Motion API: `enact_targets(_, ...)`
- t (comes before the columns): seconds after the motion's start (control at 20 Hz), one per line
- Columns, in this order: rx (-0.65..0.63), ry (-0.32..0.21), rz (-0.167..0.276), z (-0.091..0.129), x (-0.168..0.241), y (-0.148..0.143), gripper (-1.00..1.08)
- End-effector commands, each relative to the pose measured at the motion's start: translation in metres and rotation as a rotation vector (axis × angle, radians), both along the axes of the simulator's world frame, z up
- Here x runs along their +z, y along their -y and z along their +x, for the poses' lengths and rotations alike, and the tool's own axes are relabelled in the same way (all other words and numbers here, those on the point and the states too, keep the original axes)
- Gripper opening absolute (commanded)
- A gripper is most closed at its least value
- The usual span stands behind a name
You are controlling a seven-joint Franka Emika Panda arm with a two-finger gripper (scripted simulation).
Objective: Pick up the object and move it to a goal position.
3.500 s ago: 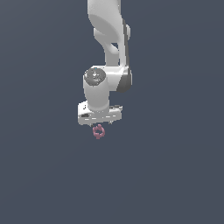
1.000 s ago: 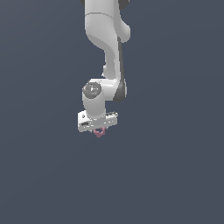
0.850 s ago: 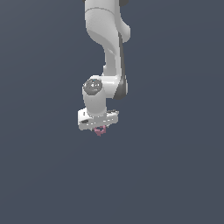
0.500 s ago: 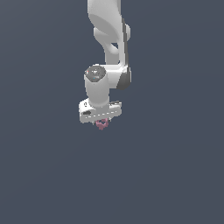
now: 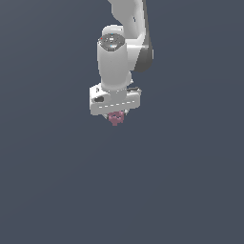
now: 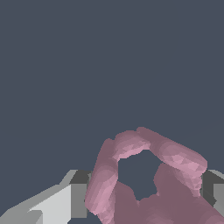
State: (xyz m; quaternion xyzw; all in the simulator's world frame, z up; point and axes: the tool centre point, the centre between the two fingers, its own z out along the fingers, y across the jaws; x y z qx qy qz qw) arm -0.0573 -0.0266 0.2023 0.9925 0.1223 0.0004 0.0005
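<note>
The object is a small dusty-pink knobbly ring. In the exterior view it hangs just under my white gripper, which points down and is shut on it. In the wrist view the pink ring fills the space between my two fingers, which press on its sides. The fingertips are mostly hidden behind the hand in the exterior view.
The white arm rises from the gripper toward the upper edge of the exterior view. All around is a plain dark grey-blue background with no other objects or edges in sight.
The arm has risen and moved slightly toward the exterior view's right, carrying the pink ring. The grip on the ring has stayed shut.
</note>
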Motion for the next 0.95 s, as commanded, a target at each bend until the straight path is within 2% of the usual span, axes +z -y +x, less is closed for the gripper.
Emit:
enact_targets(0.0, 0.0, -0.001, 0.0, -0.007, 0.022, -0.006, -1.0)
enact_targets(0.45, 0.0, -0.001, 0.0, -0.02, 0.076, -0.023, -1.0)
enact_targets(0.9, 0.0, -0.001, 0.001, -0.021, 0.088, -0.026, -1.0)
